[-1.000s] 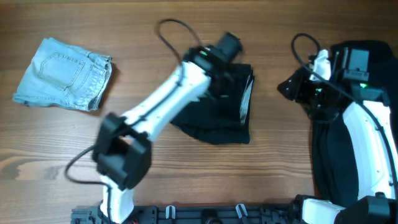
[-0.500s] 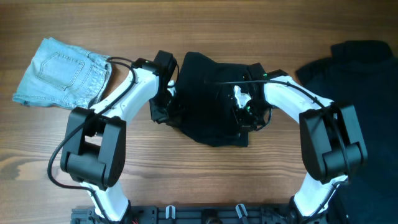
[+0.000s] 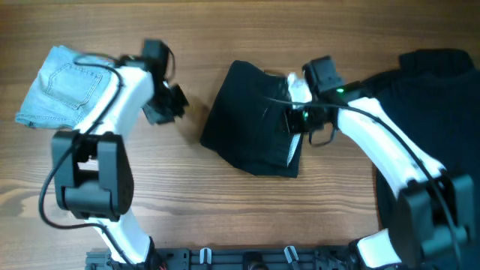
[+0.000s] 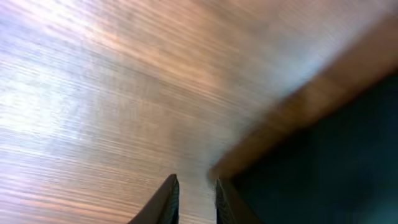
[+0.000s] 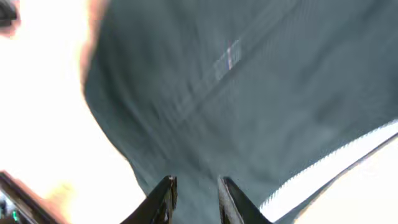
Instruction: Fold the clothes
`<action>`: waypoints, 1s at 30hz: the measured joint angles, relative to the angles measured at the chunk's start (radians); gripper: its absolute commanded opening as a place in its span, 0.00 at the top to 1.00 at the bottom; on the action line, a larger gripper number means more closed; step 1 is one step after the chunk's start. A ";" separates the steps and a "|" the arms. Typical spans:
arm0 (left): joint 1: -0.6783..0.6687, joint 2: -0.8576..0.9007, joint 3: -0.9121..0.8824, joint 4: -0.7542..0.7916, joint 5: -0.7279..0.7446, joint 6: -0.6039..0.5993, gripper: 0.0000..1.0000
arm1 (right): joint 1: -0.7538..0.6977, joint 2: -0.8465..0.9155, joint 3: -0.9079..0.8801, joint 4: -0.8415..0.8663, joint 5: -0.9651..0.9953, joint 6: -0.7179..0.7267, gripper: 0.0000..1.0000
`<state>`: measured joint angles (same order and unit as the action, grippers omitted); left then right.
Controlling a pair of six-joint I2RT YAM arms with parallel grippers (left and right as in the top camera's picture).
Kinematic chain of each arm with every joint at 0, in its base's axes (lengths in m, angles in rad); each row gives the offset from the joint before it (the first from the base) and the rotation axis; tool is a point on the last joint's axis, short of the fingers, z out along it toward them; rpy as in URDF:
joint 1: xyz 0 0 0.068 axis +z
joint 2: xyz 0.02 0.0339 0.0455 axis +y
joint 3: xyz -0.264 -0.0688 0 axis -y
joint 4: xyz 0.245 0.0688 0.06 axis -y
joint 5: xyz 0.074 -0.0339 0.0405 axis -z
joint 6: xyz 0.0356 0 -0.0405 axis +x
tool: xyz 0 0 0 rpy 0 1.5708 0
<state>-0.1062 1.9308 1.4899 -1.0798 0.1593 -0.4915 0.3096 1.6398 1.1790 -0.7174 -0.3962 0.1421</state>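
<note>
The bench (image 3: 225,217) is wood with a straight lengthwise grain, warm brown and bare between the cloths. At its middle lies the black garment (image 3: 251,127), a soft matte fabric folded into a rough four-sided pad. Its left edge slants and its lower edge sags to a blunt point. A thin whitish lining (image 3: 294,150) shows as a strip along the right side.

The right gripper (image 5: 197,183) hangs over this pad near its right edge. The jaws are a narrow gap apart with nothing between them. Beneath them, the right wrist view shows smooth dark cloth with a faint weave, a small pale mark too blurred to name, and the white strip running slantwise at lower right. Whether the tips touch the cloth cannot be told.

The left gripper (image 4: 197,183) is over bare wood between the pad and the denim shorts (image 3: 75,88). Its jaws are also narrowly parted and hold nothing. In the blurred left wrist view, dark fabric fills the lower right corner, just beside the tips.

The shorts lie at the far left, pale blue, folded into a squarish bundle with a stitched pocket facing up and a rumpled right edge. A second black cloth (image 3: 442,67) is spread at the far right, partly under the right arm.
</note>
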 measured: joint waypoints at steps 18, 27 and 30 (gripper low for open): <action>-0.283 -0.057 -0.372 0.472 0.001 -0.099 0.88 | -0.143 0.331 0.064 0.113 0.162 0.140 0.76; -0.037 -0.015 -0.147 0.497 -0.027 -0.073 0.71 | -0.140 0.214 0.002 -0.022 0.150 0.115 0.63; -0.017 -0.016 0.074 0.283 0.046 -0.011 0.65 | -0.140 0.053 0.002 0.015 0.103 0.023 0.57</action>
<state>-0.1230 1.9144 1.5635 -0.7971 0.2054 -0.5022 0.1692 1.6928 1.1805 -0.7025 -0.2928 0.1646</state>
